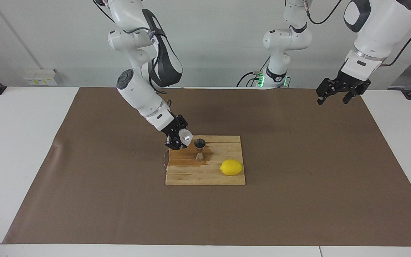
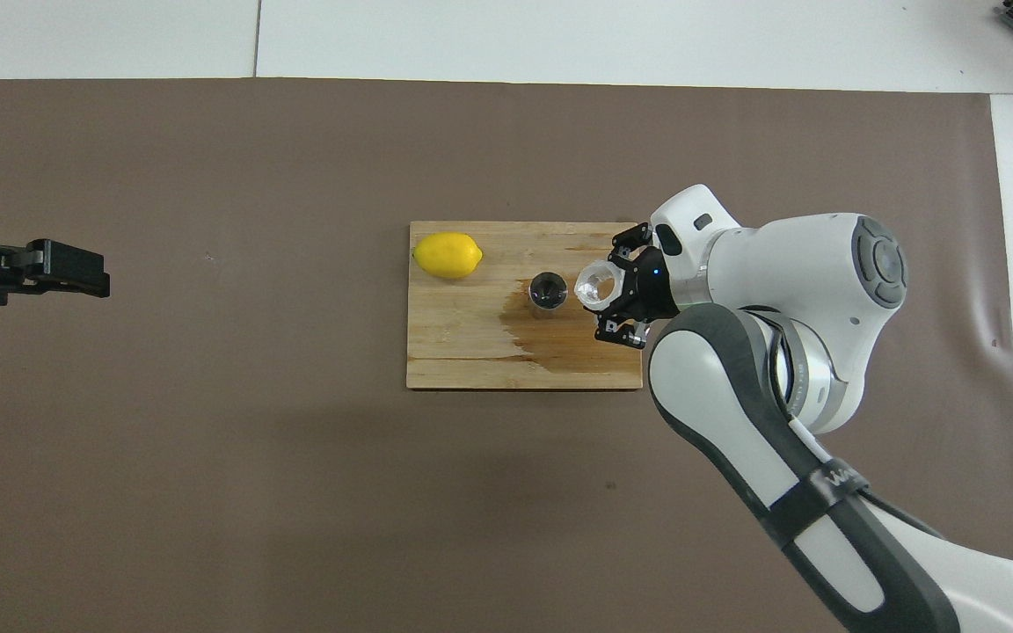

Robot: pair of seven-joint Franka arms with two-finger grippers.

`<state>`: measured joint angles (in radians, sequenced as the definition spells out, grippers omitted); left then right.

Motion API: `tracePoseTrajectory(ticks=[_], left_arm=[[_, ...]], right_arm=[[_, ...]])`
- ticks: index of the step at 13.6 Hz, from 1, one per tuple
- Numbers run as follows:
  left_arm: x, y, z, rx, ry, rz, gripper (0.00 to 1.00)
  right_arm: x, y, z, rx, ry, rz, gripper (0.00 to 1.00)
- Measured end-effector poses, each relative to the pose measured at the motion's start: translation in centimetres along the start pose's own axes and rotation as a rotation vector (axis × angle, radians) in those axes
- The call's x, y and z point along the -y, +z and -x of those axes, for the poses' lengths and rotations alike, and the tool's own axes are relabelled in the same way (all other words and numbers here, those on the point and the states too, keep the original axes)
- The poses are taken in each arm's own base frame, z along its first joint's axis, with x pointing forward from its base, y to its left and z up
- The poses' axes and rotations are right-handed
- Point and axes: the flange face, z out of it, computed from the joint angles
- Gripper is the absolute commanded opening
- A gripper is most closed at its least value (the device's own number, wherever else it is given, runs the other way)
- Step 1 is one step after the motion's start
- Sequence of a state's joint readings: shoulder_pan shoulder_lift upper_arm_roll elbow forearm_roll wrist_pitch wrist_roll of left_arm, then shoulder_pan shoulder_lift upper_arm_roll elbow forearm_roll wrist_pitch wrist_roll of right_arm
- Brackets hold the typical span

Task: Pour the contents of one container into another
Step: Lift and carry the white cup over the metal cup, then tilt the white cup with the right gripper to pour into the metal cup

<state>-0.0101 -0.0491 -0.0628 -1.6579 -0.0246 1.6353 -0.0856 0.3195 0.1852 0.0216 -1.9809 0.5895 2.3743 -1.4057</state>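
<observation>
The steel hourglass jigger [image 1: 199, 149] [image 2: 548, 289] stands upright on the wooden cutting board [image 1: 205, 175] [image 2: 471, 352], on a wet dark patch. My right gripper [image 1: 181, 137] [image 2: 605, 288] is shut on the small clear faceted cup [image 1: 186, 136] [image 2: 596, 284]. It holds the cup tilted, mouth toward the jigger, just above the board's edge and close beside the jigger's rim. My left gripper [image 1: 337, 93] [image 2: 76, 268] waits in the air over the mat at the left arm's end of the table.
A yellow lemon [image 1: 231, 167] [image 2: 447, 255] lies on the board's corner, farther from the robots than the jigger and toward the left arm's end. The board has a metal handle [image 1: 166, 159] at its right-arm end. A brown mat [image 1: 298, 200] covers the table.
</observation>
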Motion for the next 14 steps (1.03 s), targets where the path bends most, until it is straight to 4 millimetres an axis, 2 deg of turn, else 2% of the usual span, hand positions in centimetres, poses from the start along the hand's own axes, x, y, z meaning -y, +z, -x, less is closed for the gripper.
tracePoseTrajectory(ticks=[2, 7, 14], left_arm=[[0.0, -0.2, 0.0, -0.005, 0.001, 0.000, 1.00], [0.1, -0.5, -0.3, -0.009, 0.000, 0.001, 1.00], [0.0, 0.4, -0.2, 0.014, 0.052, 0.000, 1.00]], right_arm=[[0.4, 0.3, -0.7, 0.030, 0.002, 0.011, 0.03], [2.2, 1.3, -3.8, 0.131, -0.018, 0.071, 0.04], [2.1, 1.3, -3.8, 0.184, -0.013, 0.098, 0.04]])
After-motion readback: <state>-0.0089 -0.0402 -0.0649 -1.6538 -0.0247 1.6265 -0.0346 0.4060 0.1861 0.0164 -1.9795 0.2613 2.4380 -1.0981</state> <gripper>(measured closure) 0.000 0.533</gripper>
